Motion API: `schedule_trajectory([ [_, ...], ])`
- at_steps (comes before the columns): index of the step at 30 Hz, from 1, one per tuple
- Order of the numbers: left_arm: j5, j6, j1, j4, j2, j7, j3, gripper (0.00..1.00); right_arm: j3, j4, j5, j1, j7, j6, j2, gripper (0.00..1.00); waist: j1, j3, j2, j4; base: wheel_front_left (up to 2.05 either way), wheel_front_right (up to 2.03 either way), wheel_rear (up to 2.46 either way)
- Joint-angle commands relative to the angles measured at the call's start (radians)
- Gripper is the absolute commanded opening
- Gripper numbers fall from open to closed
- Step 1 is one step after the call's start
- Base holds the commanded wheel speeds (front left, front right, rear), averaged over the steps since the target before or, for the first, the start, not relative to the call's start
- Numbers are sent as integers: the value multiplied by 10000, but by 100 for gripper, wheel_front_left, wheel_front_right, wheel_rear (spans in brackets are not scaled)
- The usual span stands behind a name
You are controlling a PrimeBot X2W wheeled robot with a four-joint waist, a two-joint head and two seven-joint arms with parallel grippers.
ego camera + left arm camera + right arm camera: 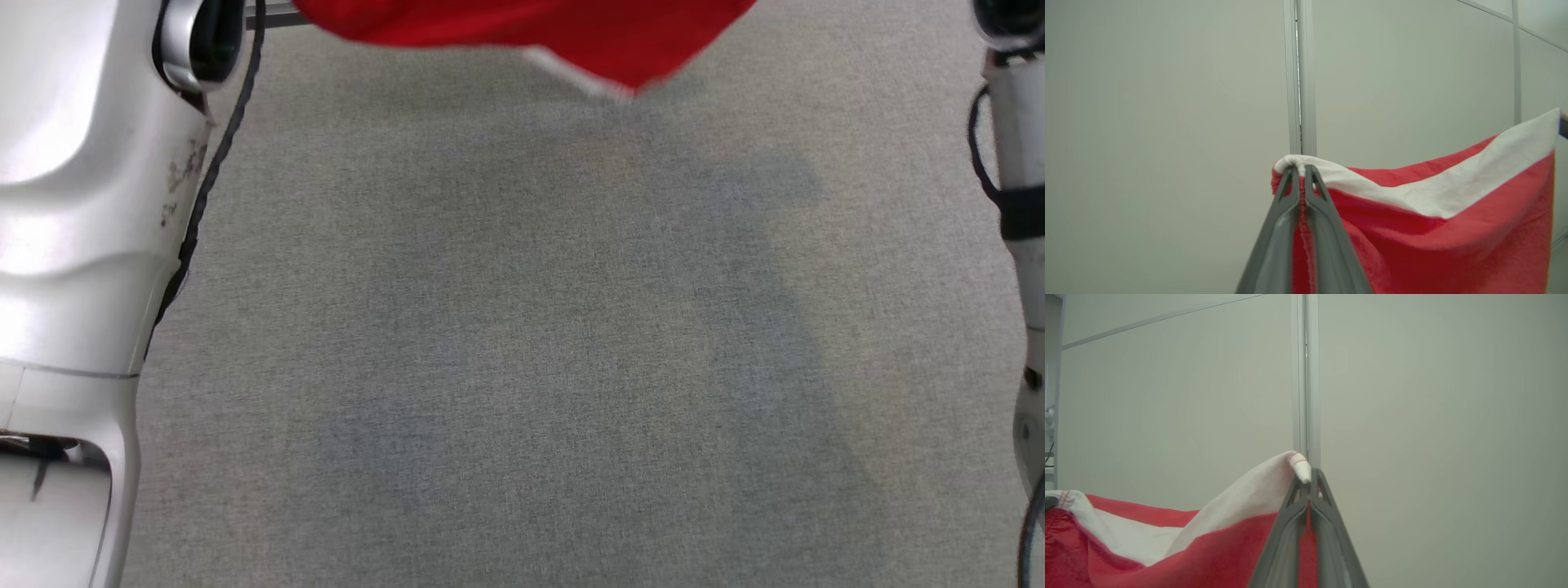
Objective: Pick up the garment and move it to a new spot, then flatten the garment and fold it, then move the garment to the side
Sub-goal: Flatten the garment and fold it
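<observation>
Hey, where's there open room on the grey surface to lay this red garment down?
The grey surface lies bare across the middle, bordered by the pale left forearm, the right forearm and the hanging hem of the red garment at the top. Those edges are crowded. The left tool and right tool grip the garment.

left tool [1300, 168] — clamped on garment [1433, 228] | right tool [1309, 481] — clamped on it too
</observation>
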State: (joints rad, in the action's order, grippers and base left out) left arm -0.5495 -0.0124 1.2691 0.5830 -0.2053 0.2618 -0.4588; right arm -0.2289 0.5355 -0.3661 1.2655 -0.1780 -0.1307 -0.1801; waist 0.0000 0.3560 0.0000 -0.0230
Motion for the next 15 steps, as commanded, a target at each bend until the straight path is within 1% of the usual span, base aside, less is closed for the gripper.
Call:
schedule_trajectory([
  [1, 108, -104, 94, 459, 77, 33, 213, 0, -295, 577, 64, 331, -212, -1, 148, 0, 0, 91, 0, -66, 0, 0, 0],
  [4, 297, -269, 126, 1388, 272, 26, 530, 0, -858, 1791, 87, 881, -425, -1, 434, 0, 0, 219, 0, -185, 0, 0, 0],
  [7, 427, -424, -155, 2392, 486, 27, 721, 0, -1463, 2926, -57, 927, -555, -1, 716, 0, 0, 333, 0, -245, 0, 0, 0],
  [10, 426, -521, -514, 3210, 699, 30, 965, 0, -2028, 3813, -344, 528, -686, -1, 938, 0, 0, 468, 0, -270, 0, 0, 0],
  [15, 481, -732, -1413, 4159, 972, 31, 1167, 0, -2791, 4722, -959, -638, -825, -1, 1148, 0, 0, 650, 0, -243, 0, 0, 0],
])
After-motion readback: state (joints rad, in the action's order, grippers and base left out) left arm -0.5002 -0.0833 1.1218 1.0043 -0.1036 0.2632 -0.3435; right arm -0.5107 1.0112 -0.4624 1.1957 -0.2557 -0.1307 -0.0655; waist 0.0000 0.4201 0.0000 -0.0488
